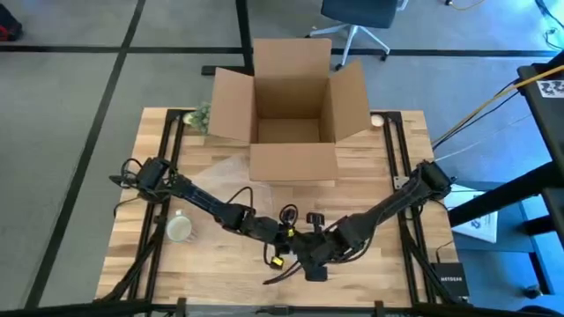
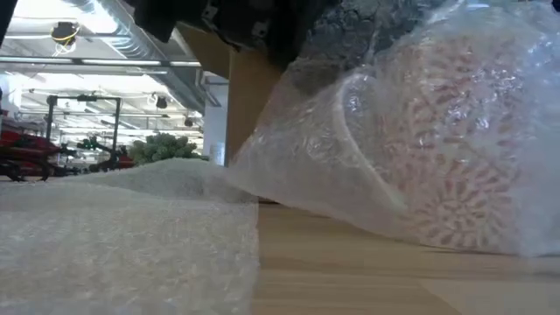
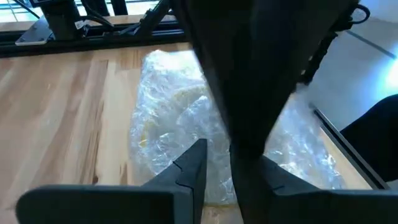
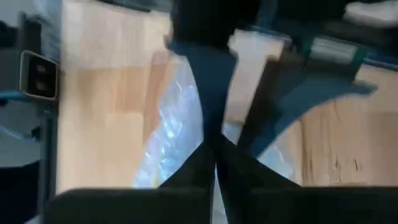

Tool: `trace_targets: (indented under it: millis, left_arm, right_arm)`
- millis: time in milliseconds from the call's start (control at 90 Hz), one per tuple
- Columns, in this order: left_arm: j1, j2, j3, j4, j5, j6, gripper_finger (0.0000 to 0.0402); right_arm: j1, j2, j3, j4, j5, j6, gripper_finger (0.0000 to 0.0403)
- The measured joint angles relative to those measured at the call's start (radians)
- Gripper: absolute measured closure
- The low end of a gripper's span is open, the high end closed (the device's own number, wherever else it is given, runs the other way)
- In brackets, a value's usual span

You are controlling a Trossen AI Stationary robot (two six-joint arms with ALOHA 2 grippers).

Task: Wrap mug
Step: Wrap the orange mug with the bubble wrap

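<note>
We see patterned mug [image 2: 446, 166] already inside bubble wrap [image 2: 289, 157], near bench [image 1: 370, 167] front edge, well apart from cardboard box [image 1: 291, 106]. Right gripper [image 4: 214, 146] jaws pinch wrap; left gripper [image 3: 230, 165] jaws slightly apart. We judge wrapping mostly done, boxing left. Second mug [image 1: 180, 228] bare.

Even overhead light, soft shadows; glare glints off the bubble wrap [image 2: 420, 149]; the right wrist view is motion-blurred.

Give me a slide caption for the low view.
Patterned mug lying sideways inside bubble wrap on the wooden table.
</note>
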Motion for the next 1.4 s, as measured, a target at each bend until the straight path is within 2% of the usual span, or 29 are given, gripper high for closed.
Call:
trace_targets:
  millis: [200,378,489,678,889,1156,1322,1400]
  left_arm:
    - [0.0,-0.004,-0.002,-0.016,0.004,0.004,0.0348]
    - [0.001,-0.044,-0.006,-0.129,-0.005,0.015,0.0348]
    - [0.001,-0.092,0.002,-0.17,-0.002,0.019,0.0348]
    - [0.0,-0.097,0.0,-0.191,0.003,0.054,0.0348]
    - [0.001,-0.099,0.001,-0.194,0.001,0.047,0.0348]
    - [0.001,-0.1,0.002,-0.187,0.003,0.047,0.0348]
    - [0.0,-0.1,0.002,-0.186,0.002,0.044,0.0348]
    - [-0.001,-0.1,0.002,-0.199,0.002,0.046,0.0348]
  right_arm:
    - [0.001,-0.005,-0.108,0.113,0.02,0.048,0.0403]
    - [-0.003,0.007,-0.186,0.196,0.011,0.05,0.0403]
    - [-0.003,0.006,-0.211,0.233,0.014,0.054,0.0403]
    - [-0.003,0.005,-0.219,0.255,0.018,0.053,0.0403]
    - [-0.002,0.004,-0.148,0.207,0.009,0.009,0.0403]
    - [0.0,-0.048,-0.024,0.045,0.036,-0.008,0.0403]
    - [0.021,-0.103,0.003,-0.062,0.057,0.03,0.0403]
    - [0.052,-0.134,0.004,-0.126,0.059,0.097,0.0403]
